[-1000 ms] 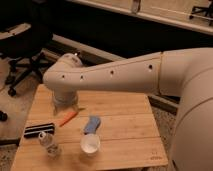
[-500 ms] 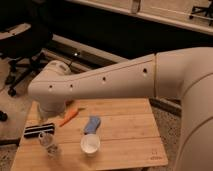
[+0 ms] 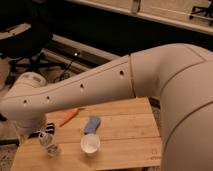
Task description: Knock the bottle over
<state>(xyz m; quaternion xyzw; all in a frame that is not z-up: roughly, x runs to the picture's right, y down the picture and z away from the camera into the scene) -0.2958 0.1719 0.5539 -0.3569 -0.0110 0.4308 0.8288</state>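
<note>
The bottle [image 3: 50, 145] is small, clear and crinkly, and stands upright near the front left of the wooden table [image 3: 130, 140]. My white arm [image 3: 100, 85] reaches across the view from the right down to the left. The gripper [image 3: 29, 131] hangs below the arm's rounded end at the table's left edge. It is just left of the bottle and largely hidden by the arm.
A white round cup [image 3: 90, 144] stands to the right of the bottle. A blue cloth-like item [image 3: 92, 123] and an orange stick [image 3: 68, 117] lie behind it. A black striped object [image 3: 46, 130] sits behind the bottle. Office chairs [image 3: 25, 45] stand at the back left.
The arm's end has swung left toward the table's left edge, closer to the bottle. The bottle and cup stand as before.
</note>
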